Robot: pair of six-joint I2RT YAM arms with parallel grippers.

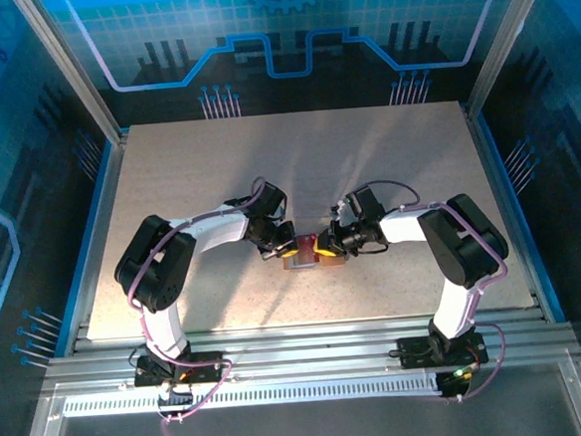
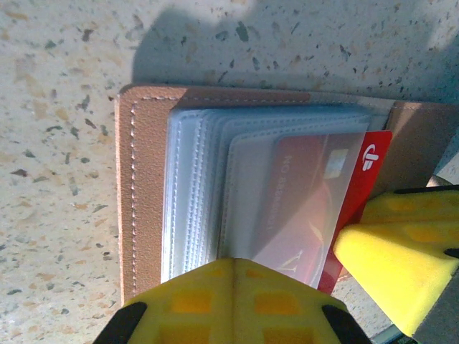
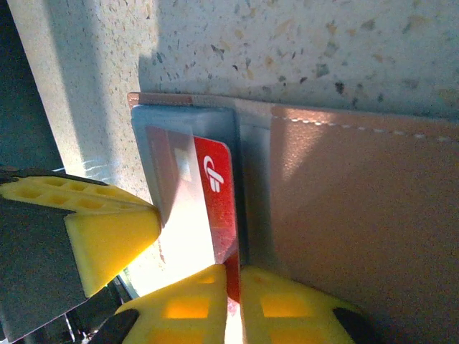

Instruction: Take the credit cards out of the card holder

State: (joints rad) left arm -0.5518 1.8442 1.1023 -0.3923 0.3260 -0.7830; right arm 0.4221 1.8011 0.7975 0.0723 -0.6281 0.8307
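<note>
Item: speckled beige tabletop (image 1: 386, 151), bare and wide toward 12 o'clock in the top view, with free strips at 9 and 3 o'clock running up to the blue-lit enclosure walls (image 1: 30, 196). The near table edge and the aluminium rail (image 1: 310, 351) lie close at 6 o'clock. Item: tan leather-like bifold card holder (image 1: 302, 261) (image 2: 143, 186) (image 3: 358, 215), open and flat near the table's middle, hemmed in by both arms. Item: stack of clear plastic sleeves (image 2: 197, 186) inside it. Item: red plastic credit card with white logo (image 2: 366, 172) (image 3: 215, 186), partly out of a sleeve. Left claw (image 1: 280, 243) (image 2: 233, 276), closed pad to pad at the sleeves' 6 o'clock edge; whether it pinches them cannot be told (one of its yellow pads (image 3: 107, 229) sits at 8 o'clock in the right wrist view, just beside the card). Right claw (image 1: 325, 243) (image 3: 234, 279), narrow, closing on the credit card's exposed edge.
</note>
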